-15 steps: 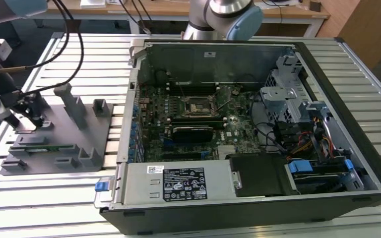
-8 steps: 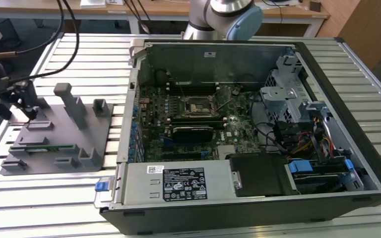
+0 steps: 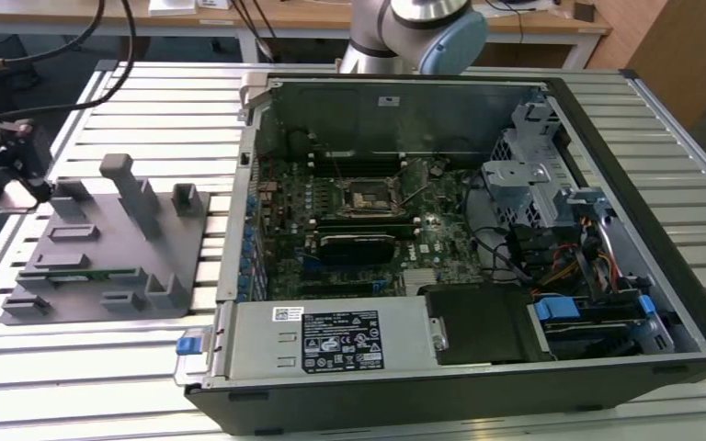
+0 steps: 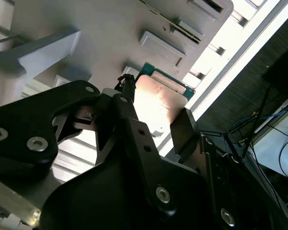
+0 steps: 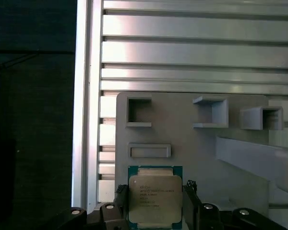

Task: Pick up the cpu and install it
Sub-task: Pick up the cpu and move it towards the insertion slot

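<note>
cpu [image 5: 155,199] cut off at picture edge; fingers [image 4: 183,130] hide its sides.

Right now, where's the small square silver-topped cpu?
In both wrist views, the silver-topped cpu is clamped in the black gripper, above the grey plastic tray near its edge.
</note>
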`<state>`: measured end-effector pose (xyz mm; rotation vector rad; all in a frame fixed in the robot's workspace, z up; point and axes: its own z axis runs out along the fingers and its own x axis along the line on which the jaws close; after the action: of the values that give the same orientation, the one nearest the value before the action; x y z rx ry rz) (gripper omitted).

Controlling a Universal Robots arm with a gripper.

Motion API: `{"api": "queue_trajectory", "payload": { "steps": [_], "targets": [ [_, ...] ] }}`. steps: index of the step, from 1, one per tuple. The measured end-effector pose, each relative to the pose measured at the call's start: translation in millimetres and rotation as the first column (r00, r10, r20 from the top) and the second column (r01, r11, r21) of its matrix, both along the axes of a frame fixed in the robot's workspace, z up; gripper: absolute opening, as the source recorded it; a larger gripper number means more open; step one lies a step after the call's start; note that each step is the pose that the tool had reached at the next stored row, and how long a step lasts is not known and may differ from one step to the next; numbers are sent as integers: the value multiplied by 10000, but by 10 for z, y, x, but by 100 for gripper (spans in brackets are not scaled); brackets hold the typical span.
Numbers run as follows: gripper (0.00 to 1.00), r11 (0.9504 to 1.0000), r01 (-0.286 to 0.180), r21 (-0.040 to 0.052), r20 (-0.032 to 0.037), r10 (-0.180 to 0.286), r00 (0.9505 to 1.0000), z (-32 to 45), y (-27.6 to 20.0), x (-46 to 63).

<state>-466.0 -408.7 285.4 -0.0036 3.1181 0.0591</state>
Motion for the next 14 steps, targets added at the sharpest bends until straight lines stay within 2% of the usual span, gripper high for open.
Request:
{"api": "queue_trajectory", "payload": {
  "steps": [10, 11, 14],
  "targets": [
    [54, 10000, 0, 0, 0, 0, 10000, 449, 1, 0],
    [54, 10000, 0, 0, 0, 0, 10000, 479, 1, 0],
    [54, 10000, 0, 1, 1, 0, 10000, 487, 1, 0]
  ]
}}
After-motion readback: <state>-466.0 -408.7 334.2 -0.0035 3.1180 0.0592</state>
